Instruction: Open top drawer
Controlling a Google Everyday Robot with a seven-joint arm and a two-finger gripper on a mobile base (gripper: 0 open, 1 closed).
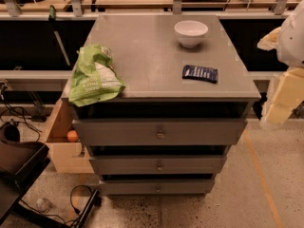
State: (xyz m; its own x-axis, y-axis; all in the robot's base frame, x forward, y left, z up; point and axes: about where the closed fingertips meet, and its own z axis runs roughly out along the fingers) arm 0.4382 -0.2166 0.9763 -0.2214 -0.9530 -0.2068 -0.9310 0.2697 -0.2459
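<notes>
Rightward, the pincer (284, 99) hangs well apart from the top drawer (199, 132).

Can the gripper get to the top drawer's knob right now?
Probably yes: the gripper hangs beside the cabinet, at the view's right edge, and nothing stands before the top drawer or its knob.

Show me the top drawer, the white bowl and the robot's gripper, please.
top drawer (199, 132): camera view, on its flat grey front.
white bowl (191, 41): camera view, on its outer wall.
gripper (283, 96): camera view, right edge beside the cabinet (156, 65), on its pale body.
</notes>
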